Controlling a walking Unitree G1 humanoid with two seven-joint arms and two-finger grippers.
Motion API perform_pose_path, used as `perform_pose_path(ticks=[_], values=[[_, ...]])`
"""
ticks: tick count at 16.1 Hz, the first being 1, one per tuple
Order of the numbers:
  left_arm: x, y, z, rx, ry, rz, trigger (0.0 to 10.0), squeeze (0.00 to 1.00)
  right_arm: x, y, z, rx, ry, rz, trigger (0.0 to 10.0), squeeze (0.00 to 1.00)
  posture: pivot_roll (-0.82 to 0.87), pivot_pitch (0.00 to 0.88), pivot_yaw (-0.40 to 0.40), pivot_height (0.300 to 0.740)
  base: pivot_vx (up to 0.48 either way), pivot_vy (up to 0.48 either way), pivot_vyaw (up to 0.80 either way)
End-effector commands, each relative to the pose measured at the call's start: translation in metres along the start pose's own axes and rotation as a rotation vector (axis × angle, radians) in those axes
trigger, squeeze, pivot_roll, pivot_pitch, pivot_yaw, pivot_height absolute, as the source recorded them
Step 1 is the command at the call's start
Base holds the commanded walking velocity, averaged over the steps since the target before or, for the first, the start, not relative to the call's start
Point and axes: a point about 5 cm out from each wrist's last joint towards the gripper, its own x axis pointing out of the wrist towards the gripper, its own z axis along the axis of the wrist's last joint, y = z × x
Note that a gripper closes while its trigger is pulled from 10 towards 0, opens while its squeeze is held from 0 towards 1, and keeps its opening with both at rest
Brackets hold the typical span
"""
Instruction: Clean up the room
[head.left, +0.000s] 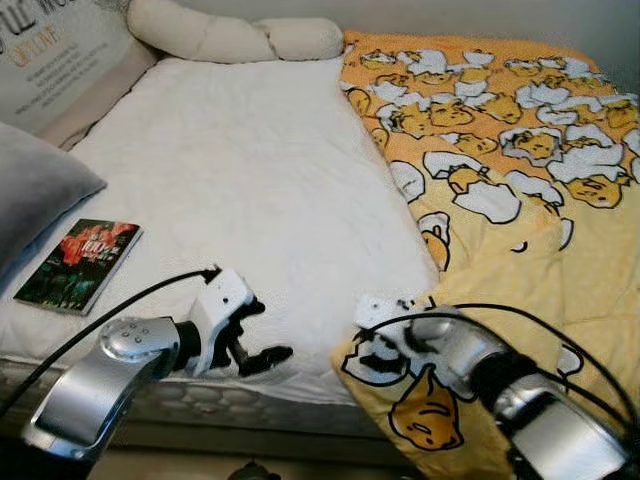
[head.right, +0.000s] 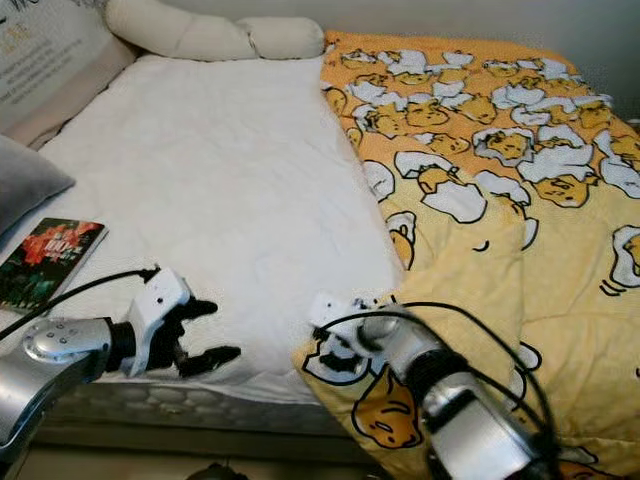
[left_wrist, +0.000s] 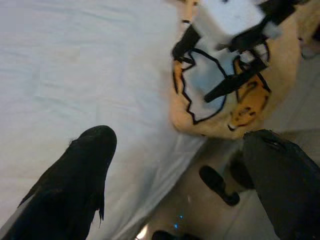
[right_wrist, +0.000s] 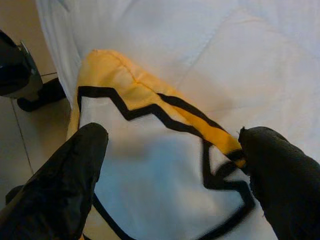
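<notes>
wide bare stretch of white bed (head.left: 240, 170) open down the middle, free for passage. hemmed on the right by the yellow blanket (head.left: 500, 180), its corner hanging over the near edge. book (head.left: 78, 264) and grey pillow (head.left: 35, 190) blocking the left side; cream bolster (head.left: 230, 38) across the far end.
</notes>
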Motion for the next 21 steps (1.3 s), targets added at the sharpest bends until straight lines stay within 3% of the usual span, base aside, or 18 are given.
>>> perform_pose_path(ticks=[1,2,4,5,6,7,10,21], values=[[-0.002,-0.003,0.002,0.013,0.010,-0.020,10.0,0.32,0.001,-0.001,0.000,-0.031,0.019,-0.015,10.0,0.00,0.08,0.023,0.030,0.740,0.000,0.000,0.00],[-0.002,-0.005,0.002,0.014,0.015,-0.028,10.0,0.17,0.005,0.003,-0.002,-0.041,0.035,-0.032,5.3,0.00,0.09,0.037,0.037,0.740,0.000,0.000,0.00],[-0.003,-0.008,0.002,0.018,0.023,-0.042,10.0,0.09,0.009,0.007,-0.006,-0.067,0.067,-0.069,3.6,0.00,0.10,0.048,0.039,0.740,0.000,0.000,0.00],[-0.004,-0.011,0.002,0.022,0.031,-0.060,10.0,0.03,0.011,0.009,-0.010,-0.075,0.089,-0.090,1.6,0.00,0.10,0.057,0.042,0.740,0.000,0.000,0.00],[-0.004,-0.013,0.002,0.023,0.036,-0.069,10.0,0.02,0.011,0.010,-0.012,-0.076,0.098,-0.100,1.3,0.00,0.10,0.059,0.042,0.740,0.000,0.000,0.00],[-0.005,-0.017,0.001,0.028,0.048,-0.102,10.0,0.00,0.012,0.012,-0.016,-0.079,0.115,-0.119,0.1,0.00,0.11,0.068,0.042,0.740,0.000,0.000,0.00],[-0.010,-0.027,-0.002,0.042,0.080,-0.176,10.0,0.00,0.013,0.013,-0.020,-0.087,0.131,-0.148,0.0,0.00,0.12,0.077,0.036,0.740,0.000,0.000,0.00],[-0.014,-0.037,-0.006,0.018,0.103,-0.197,10.0,0.00,0.016,0.021,-0.023,0.038,0.105,-0.138,0.0,0.00,0.13,0.059,0.032,0.740,0.000,0.000,0.00]])
